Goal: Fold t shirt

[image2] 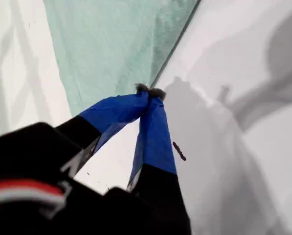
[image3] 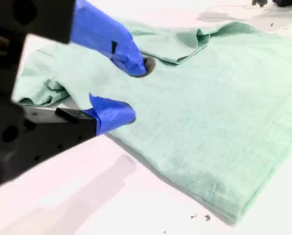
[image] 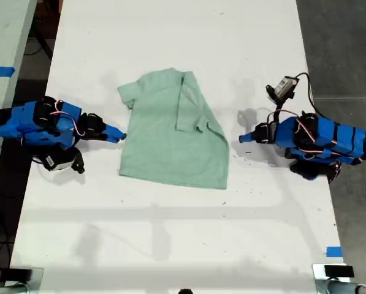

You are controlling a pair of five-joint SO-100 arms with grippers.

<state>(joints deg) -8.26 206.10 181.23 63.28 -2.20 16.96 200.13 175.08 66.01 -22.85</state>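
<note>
Shows a small, plain, pale mint-green short-sleeved cloth t shirt [image: 170, 147] lying mostly flat near the middle of a long white tabletop [image: 170, 37]. Has one sleeve and side panel [image: 192, 104] already turned in over the body on the exterior view's right, and the other sleeve [image: 126, 95] still spread out on the exterior view's left. Judged as mid-fold: one side done, the opposite side next. Places my second claw [image3: 131, 90], blue-tipped, at the shirt's edge on the exterior view's left [image: 118, 135], spread apart and holding nothing. Holds both fingertips in the air above that edge, not yet pinched. Places my first claw [image2: 149, 90] on the exterior view's right [image: 244, 138], tips pressed together with nothing between them, a little apart from the folded side of the shirt. Calls next, most likely, for closing on that near edge, lifting it and carrying it across toward the folded panel, taking care to catch the full layer and the loose sleeve beside it. Leaves plenty of bare tabletop above and below the shirt in the exterior view. Keeps the tabletop's long edges beneath both arms, well apart from the cloth. Shows only small dark specks near the lower hem, nothing blocking a sweep.
</note>
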